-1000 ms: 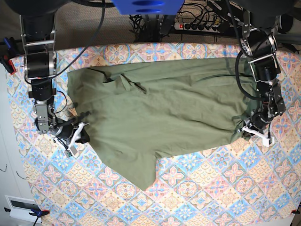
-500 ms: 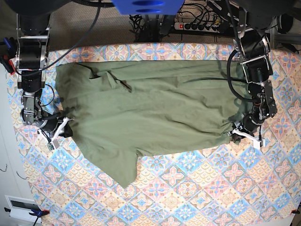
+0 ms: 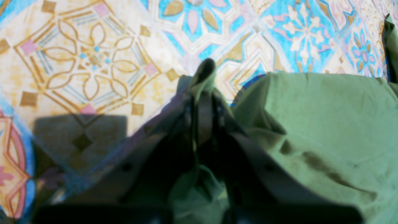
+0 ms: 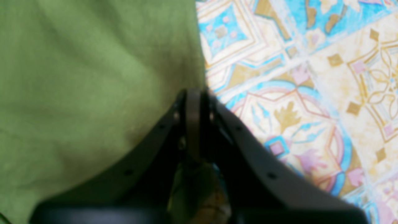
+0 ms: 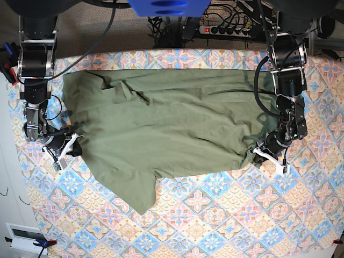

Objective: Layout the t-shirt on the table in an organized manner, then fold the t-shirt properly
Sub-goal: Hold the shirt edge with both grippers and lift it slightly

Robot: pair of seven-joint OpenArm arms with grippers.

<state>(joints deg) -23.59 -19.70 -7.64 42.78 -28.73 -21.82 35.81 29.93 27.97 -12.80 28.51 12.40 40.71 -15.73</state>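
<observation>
The olive-green t-shirt (image 5: 172, 123) lies spread lengthwise across the patterned table (image 5: 226, 215), with one sleeve hanging toward the front edge. At the shirt's right end, my left gripper (image 5: 255, 155) is shut on a bunched fold of its edge. The left wrist view shows green cloth pinched between the shut fingertips of that gripper (image 3: 203, 77), with the shirt (image 3: 311, 130) to the right. My right gripper (image 5: 75, 146) is shut on the shirt's left edge. In the right wrist view that gripper (image 4: 192, 99) sits at the shirt's (image 4: 93, 77) border, with cloth between its fingers.
A power strip with cables (image 5: 226, 28) lies beyond the table's far edge. A white box (image 5: 21, 236) sits off the front left corner. My right gripper holds the cloth at the left edge. Bare patterned table (image 3: 93, 59) shows beside each gripper.
Both grippers have dragged the shirt toward the base view's left. In the last half second the left gripper moved further left and slackened the shirt's right end; the right gripper barely moved.
</observation>
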